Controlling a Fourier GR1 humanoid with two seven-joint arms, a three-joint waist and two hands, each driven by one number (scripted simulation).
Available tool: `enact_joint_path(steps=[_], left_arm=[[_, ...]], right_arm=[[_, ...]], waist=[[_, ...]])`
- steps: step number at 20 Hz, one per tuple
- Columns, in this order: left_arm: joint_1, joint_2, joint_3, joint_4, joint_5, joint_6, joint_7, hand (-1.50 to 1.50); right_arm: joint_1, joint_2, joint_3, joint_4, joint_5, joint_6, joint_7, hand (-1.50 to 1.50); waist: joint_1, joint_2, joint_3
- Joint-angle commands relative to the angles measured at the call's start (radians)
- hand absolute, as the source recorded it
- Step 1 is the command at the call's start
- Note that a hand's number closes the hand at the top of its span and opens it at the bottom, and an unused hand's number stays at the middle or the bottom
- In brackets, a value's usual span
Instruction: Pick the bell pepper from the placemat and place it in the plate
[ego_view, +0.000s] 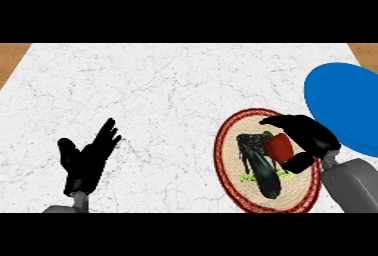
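Note:
A red bell pepper (279, 147) sits on the round woven placemat (230, 165) with the red rim, at the right of the head view. My right hand (310, 136) is curled round the pepper, fingers over its far side and thumb below it. A dark elongated vegetable (264, 174) lies on the mat just left of the pepper. The blue plate (347, 100) lies to the right of the mat, cut by the view's edge. My left hand (87, 159) rests open at the lower left, fingers up.
The white marble counter (162, 85) stretches wide to the left and behind the mat. Wooden strips (11, 57) show at the far corners.

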Motion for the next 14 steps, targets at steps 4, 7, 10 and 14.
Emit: enact_joint_path(steps=[4, 7, 10, 14], left_arm=[[-0.014, -0.030, 0.004, 0.065, -0.028, -0.001, 0.005, 0.00], [0.049, -0.024, -0.011, -0.050, -0.041, 0.015, 0.054, 0.00], [0.016, -0.010, 0.041, 0.036, -0.004, -0.061, 0.011, 0.00], [0.010, -0.022, 0.015, 0.011, -0.016, -0.030, 0.003, 0.00]], right_arm=[[-0.002, 0.003, 0.007, 0.046, 0.127, -0.064, -0.132, 1.50], [-0.046, 0.069, 0.001, 0.187, 0.193, -0.156, -0.164, 1.50], [0.009, 0.053, -0.038, 0.073, 0.198, -0.123, -0.167, 1.50], [-0.142, 0.152, -0.318, 0.249, 0.146, -0.219, 0.374, 1.50]], waist=[[-0.003, 0.005, -0.004], [0.006, 0.005, -0.004], [-0.003, 0.004, -0.004], [0.016, 0.034, -0.004]])
